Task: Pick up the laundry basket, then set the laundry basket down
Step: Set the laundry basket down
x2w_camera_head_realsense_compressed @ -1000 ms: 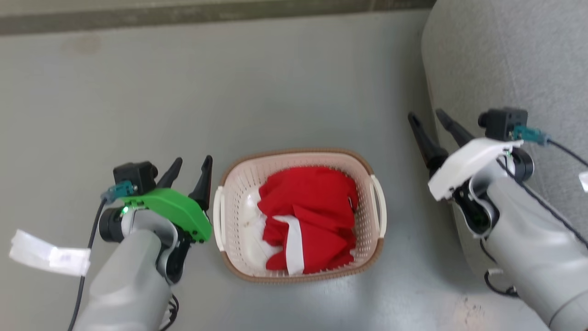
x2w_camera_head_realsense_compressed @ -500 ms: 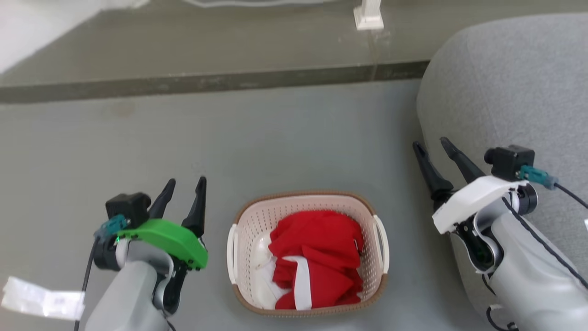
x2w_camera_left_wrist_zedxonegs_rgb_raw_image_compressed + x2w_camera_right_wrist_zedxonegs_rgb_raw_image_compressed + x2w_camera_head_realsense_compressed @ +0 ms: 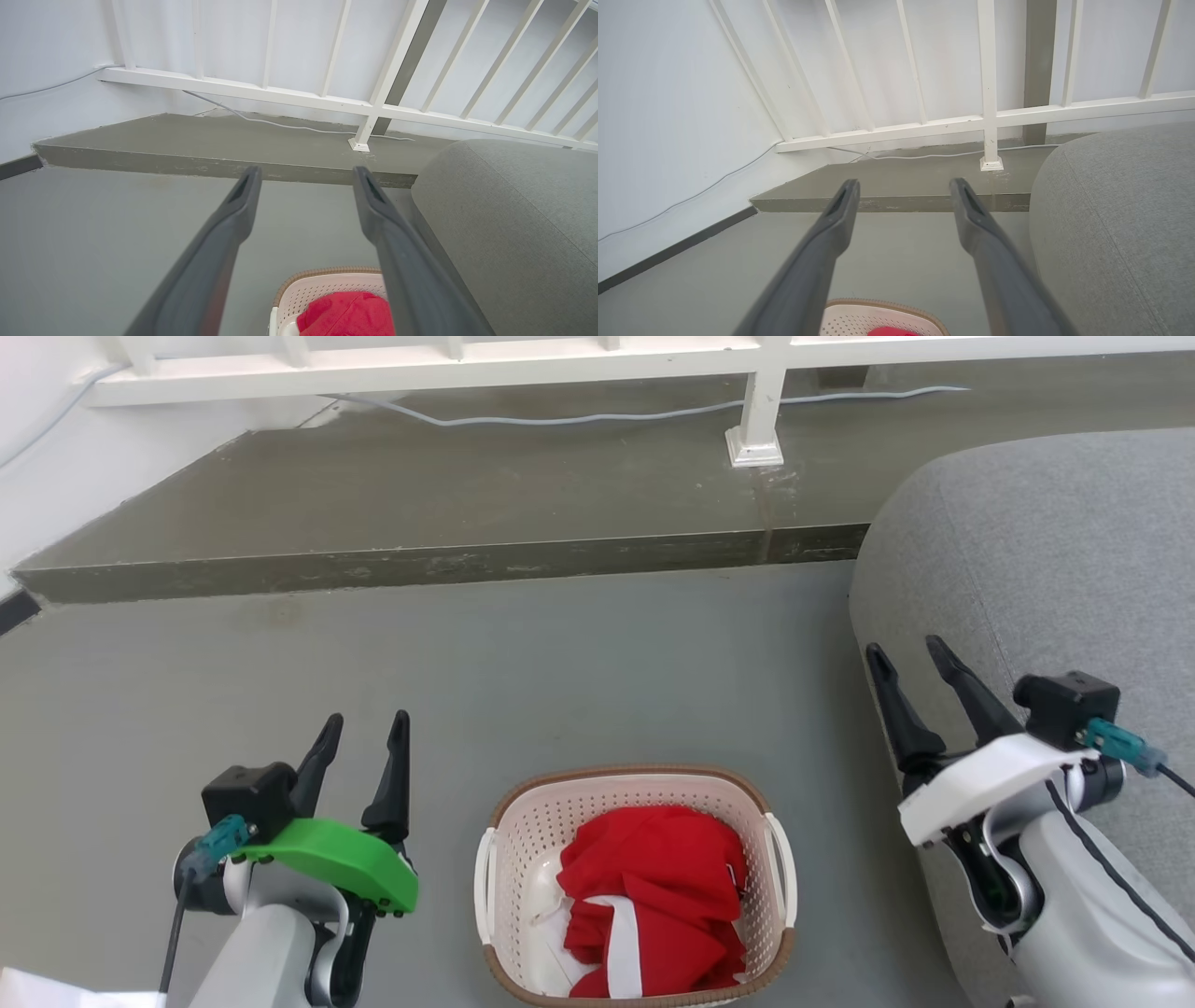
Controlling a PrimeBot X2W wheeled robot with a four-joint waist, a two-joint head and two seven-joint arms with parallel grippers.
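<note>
The laundry basket (image 3: 523, 821), cream perforated plastic with a brown rim and white loop handles, stands on the grey floor at the bottom middle of the head view, holding red and white cloth. My left gripper (image 3: 367, 719) hovers open to its left, apart from the handle, nothing between its fingers. My right gripper (image 3: 907, 647) is open to the basket's right, raised in front of the grey sofa. The basket's far rim (image 3: 322, 271) shows low in the left wrist view between the open fingers of the left gripper (image 3: 306, 170), and its rim (image 3: 882, 304) peeks below the right gripper (image 3: 903, 182).
A grey sofa (image 3: 1036, 560) fills the right side, close to my right arm. A low concrete step (image 3: 439, 565) crosses the floor ahead, with a white railing (image 3: 756, 401) and a pale cable (image 3: 560, 418) beyond. White paper (image 3: 37, 989) lies at the lower left.
The head camera has tilted up, so basket and floor slid down the picture and the step and railing came into sight. Both grippers stay open beside the basket.
</note>
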